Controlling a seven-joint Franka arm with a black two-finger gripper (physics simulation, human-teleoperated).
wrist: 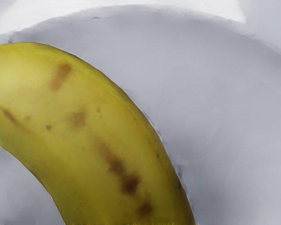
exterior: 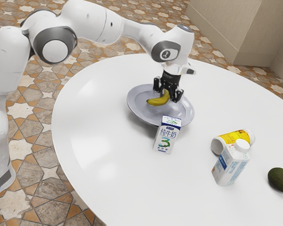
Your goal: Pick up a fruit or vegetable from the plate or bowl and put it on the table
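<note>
Pincer (exterior: 168, 95): open, fingers spread above banana (exterior: 156, 101) | Banana: in grey plate (exterior: 137, 105), toward counter's (exterior: 99, 155) far edge in exterior view | Milk carton (exterior: 167, 136): upright beside plate's near rim

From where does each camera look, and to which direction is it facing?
Exterior view: sits at the arm's side, above the round table, looking obliquely down across it; the white arm and black hand show.
Wrist view: sits on the hand, looking down closely at the banana and the grey plate under it.
Shared: both views see the banana and the plate.
</note>
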